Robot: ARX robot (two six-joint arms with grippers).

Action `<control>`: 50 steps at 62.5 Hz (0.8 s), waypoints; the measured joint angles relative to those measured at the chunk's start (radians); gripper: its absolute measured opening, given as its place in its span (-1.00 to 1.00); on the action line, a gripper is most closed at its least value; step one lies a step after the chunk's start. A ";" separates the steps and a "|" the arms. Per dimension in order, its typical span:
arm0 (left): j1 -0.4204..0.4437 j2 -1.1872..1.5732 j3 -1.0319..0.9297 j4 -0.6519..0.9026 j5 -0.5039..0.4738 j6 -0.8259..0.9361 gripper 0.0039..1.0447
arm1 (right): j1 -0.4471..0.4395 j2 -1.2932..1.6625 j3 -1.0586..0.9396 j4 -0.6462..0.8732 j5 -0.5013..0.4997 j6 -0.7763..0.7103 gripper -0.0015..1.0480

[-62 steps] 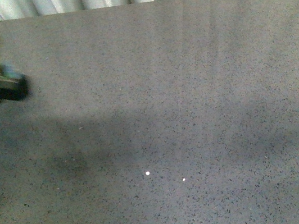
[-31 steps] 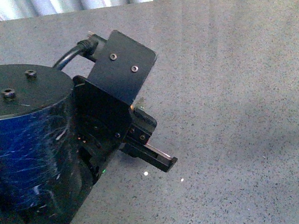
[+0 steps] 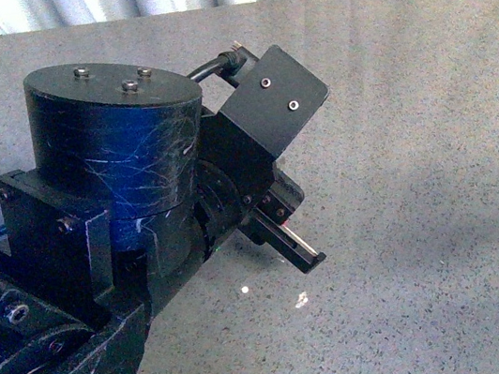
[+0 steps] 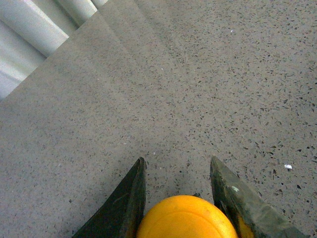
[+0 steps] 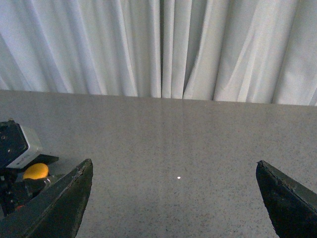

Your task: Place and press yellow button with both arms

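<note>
The yellow button's (image 4: pixel 185 218) orange-yellow domed cap sits between the two dark fingers (image 4: pixel 124 203) of my left gripper (image 4: pixel 177 159), which is shut on it just above the grey table. The right wrist view also catches the yellow button (image 5: pixel 35 171) at the far side, held low in the left arm's end. In the front view the bulky black left arm (image 3: pixel 123 169) fills the left half and hides the button. My right gripper (image 5: pixel 173 162) is open, fingers wide apart, with only bare tabletop between them.
The grey speckled tabletop (image 3: pixel 418 170) runs back to a white pleated curtain (image 5: pixel 163 44). Two small white specks (image 3: pixel 245 289) lie on the table near the left arm's tip. A white camera block (image 5: pixel 20 144) sits on the left wrist.
The left arm has swung in from the table's left edge over the middle, and since half a second ago has shifted further right and forward. The specks have not moved.
</note>
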 joint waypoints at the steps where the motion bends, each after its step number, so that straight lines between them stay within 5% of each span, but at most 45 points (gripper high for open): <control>1: 0.000 0.000 0.001 -0.004 0.007 0.002 -0.40 | 0.000 0.000 0.000 0.000 0.000 0.000 0.82; 7: 0.000 0.000 0.003 -0.015 0.021 0.010 -0.40 | 0.000 0.000 0.000 0.000 0.000 0.000 0.82; 31: -0.005 0.008 -0.014 -0.034 0.050 0.019 0.86 | 0.000 0.000 0.000 0.000 0.000 0.000 0.82; 50: 0.006 -0.053 -0.088 -0.011 0.068 0.015 0.83 | 0.000 0.000 0.000 0.000 0.000 0.000 0.82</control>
